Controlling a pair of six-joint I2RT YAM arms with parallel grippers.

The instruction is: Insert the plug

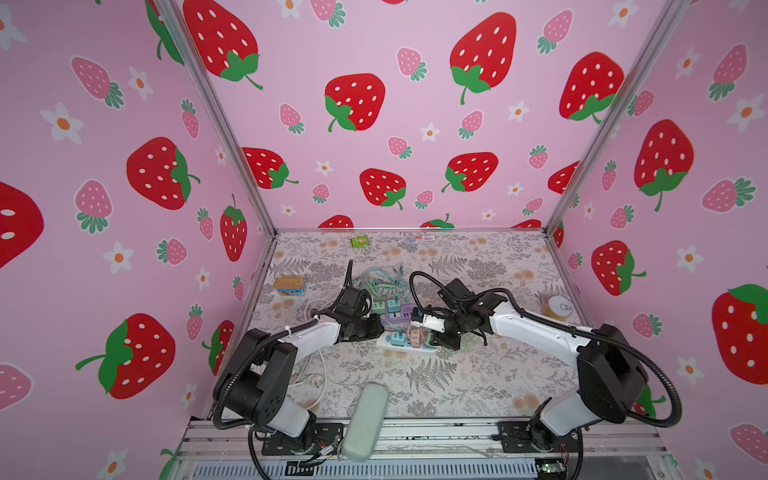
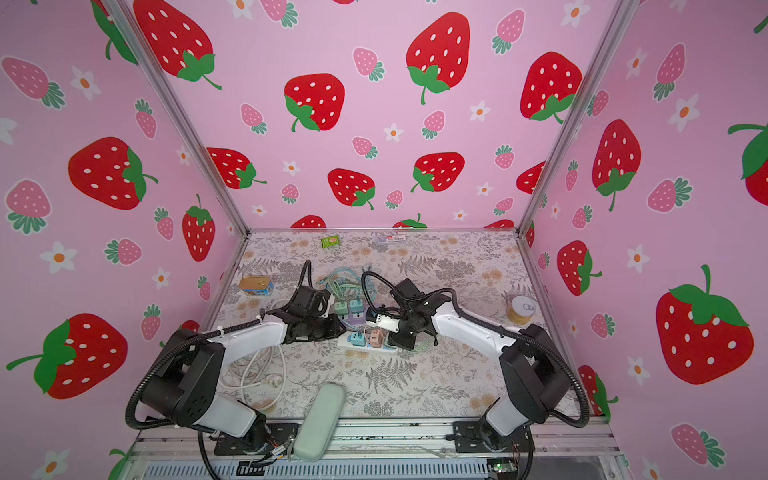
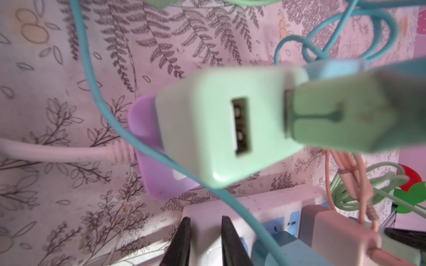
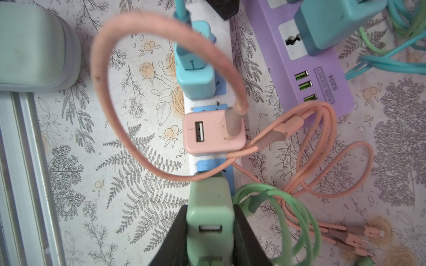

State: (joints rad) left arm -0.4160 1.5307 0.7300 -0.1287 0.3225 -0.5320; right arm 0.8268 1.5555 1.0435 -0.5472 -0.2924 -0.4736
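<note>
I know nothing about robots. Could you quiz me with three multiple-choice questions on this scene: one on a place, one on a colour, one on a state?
1. Where does the pale green case lie?
A. at the table's front edge
B. on the purple strip
C. by the back wall

2. What colour is the adapter in the right gripper?
A. pink
B. green
C. purple

3. How do the pink adapter's two ports stand?
A. both empty
B. both filled
C. one holds a cable, one is free

Answers: 1 A, a top view shows it at the front edge; 2 B, the fingers clamp a green block; 3 C, the pink cable fills one port only.
</note>
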